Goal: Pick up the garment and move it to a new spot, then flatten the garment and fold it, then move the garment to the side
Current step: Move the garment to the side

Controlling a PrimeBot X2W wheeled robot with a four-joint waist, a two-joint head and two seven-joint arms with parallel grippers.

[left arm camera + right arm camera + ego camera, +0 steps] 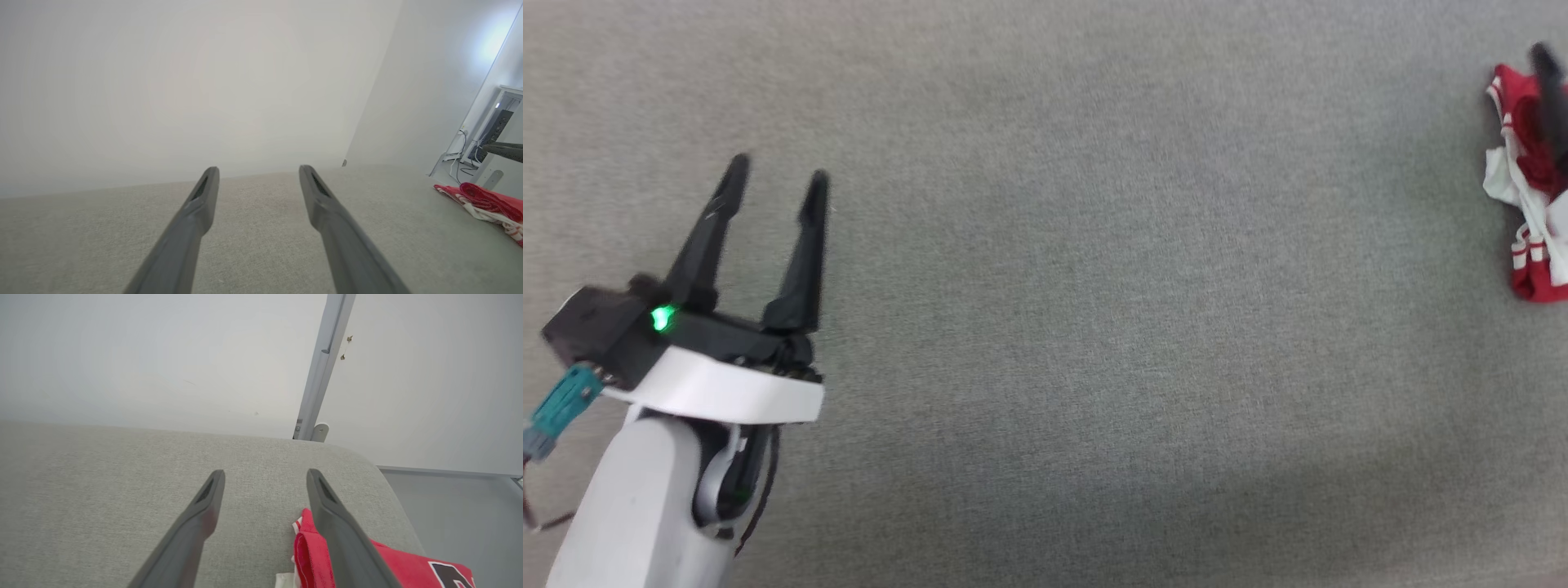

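The garment [1507,175] lies crumpled at the far right edge of the head view, red with white striped sleeves. One dark finger [1550,98] of my right gripper stands over it. In the right wrist view my right gripper [266,473] is open, and the garment [392,559] lies bunched under its right finger, with black lettering showing at the lower right. My left gripper [778,170] hovers open and holding nothing over the grey fabric at the lower left, far from the garment. The left wrist view shows my left gripper [258,169] open, with the garment [486,200] far off to the right.
The grey fabric surface [1094,286] spreads wide between the two grippers. Its rounded corner [367,457] ends just beyond the garment, with floor [457,514] below. A white wall and a grey post [322,367] stand behind. Cables and equipment [486,134] sit past the far side.
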